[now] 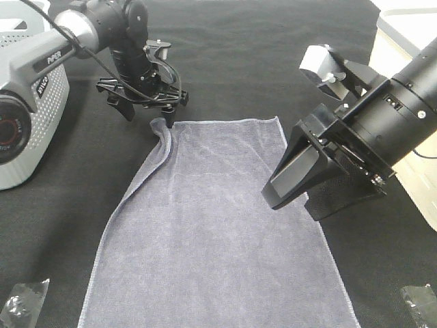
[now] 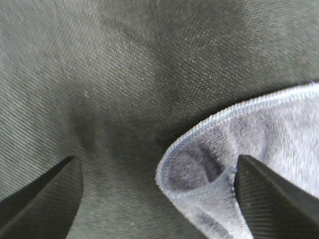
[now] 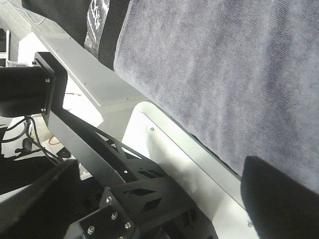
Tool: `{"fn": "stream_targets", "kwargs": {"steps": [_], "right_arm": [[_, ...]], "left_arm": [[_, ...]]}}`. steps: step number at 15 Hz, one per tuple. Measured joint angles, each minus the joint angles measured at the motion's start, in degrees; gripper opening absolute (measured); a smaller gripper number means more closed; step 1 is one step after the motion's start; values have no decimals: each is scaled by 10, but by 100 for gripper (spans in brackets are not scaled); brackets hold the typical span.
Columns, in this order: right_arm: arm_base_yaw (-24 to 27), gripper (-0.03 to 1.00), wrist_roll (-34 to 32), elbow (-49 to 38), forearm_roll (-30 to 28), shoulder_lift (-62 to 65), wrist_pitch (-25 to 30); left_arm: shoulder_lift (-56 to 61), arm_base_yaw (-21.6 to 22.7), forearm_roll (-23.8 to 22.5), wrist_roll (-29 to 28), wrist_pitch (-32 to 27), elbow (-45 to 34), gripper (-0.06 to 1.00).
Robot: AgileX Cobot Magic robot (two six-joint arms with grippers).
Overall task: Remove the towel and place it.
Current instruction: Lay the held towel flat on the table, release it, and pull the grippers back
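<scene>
Lying flat on the black-covered table (image 1: 259, 61), the towel (image 1: 212, 232) is spread from the middle of the overhead view down to 6 o'clock. Its 11 o'clock corner is puckered upward (a small curled fold is seen in the left wrist view). The left tool (image 1: 149, 117) is set over that corner with its jaws parted and the fold between them, close to one finger (image 2: 279, 199). The right tool (image 1: 307, 195) is held above the towel's 3 o'clock edge, jaws wide apart, with nothing gripped.
</scene>
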State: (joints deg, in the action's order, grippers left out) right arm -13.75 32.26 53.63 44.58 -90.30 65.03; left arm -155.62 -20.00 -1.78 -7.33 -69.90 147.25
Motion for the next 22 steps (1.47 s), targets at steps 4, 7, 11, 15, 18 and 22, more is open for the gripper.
{"fn": "stream_targets", "kwargs": {"steps": [4, 7, 11, 15, 18, 22], "right_arm": [[0, 85, -6, 0, -1, 0, 1], [0, 85, -17, 0, -11, 0, 12], [0, 85, -20, 0, -13, 0, 14], [0, 85, -22, 0, -15, 0, 9], [0, 85, -35, 0, -15, 0, 9], [0, 85, -36, 0, -15, 0, 14]], "left_arm": [[0, 21, -4, 29, 0, 0, 77], [8, 36, -11, 29, -1, 0, 77], [62, 36, 18, 18, -1, 0, 77], [68, 33, 122, 54, -1, -14, 77], [68, 30, 127, 53, 0, -77, 77], [68, 30, 120, -25, 1, -163, 77]]}}
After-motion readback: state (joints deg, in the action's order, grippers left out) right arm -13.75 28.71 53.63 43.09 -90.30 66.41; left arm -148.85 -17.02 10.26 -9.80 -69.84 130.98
